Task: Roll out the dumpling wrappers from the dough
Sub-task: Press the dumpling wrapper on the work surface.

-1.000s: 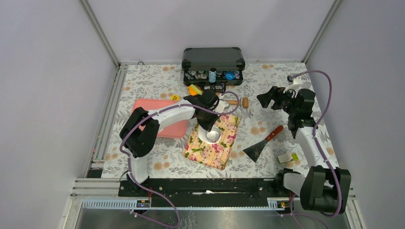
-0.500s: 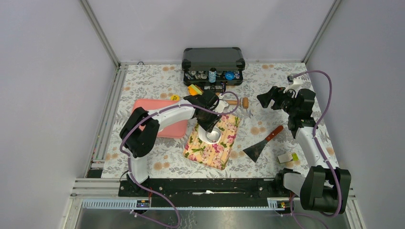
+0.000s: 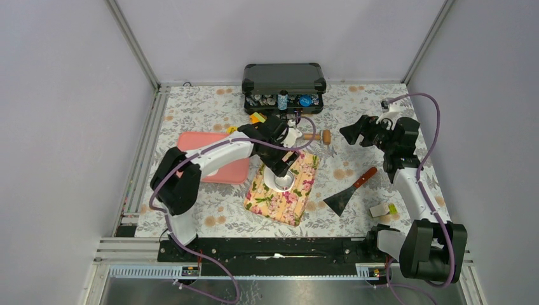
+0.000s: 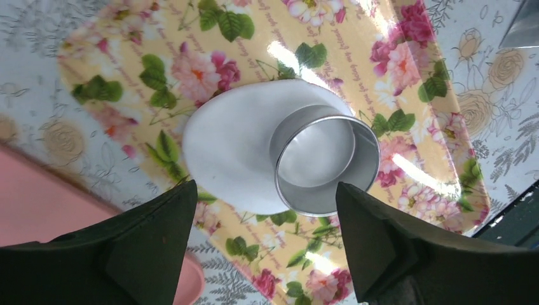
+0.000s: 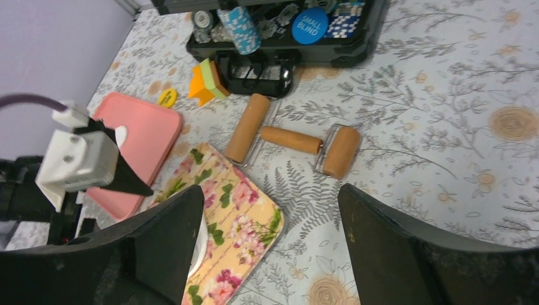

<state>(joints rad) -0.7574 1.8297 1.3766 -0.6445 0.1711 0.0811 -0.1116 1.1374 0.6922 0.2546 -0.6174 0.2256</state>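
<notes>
Wrapper [image 4: 229,159], tin [image 4: 324,159] on its 3 o'clock edge, lies below spread, empty jaws of left gripper [image 4: 264,187]; right gripper [image 5: 270,190], also spread empty, hangs apart at 2 o'clock.

Shiny metal tin [image 4: 321,155], seemingly matt dough [image 4: 232,159].

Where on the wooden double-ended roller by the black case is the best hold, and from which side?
Probably the slim middle handle of the roller, from straight above, with the right gripper closing its fingers across it. It lies flat on the table; the end barrels are wider and would likely turn in a grip, while the handle has free space either side.
</notes>
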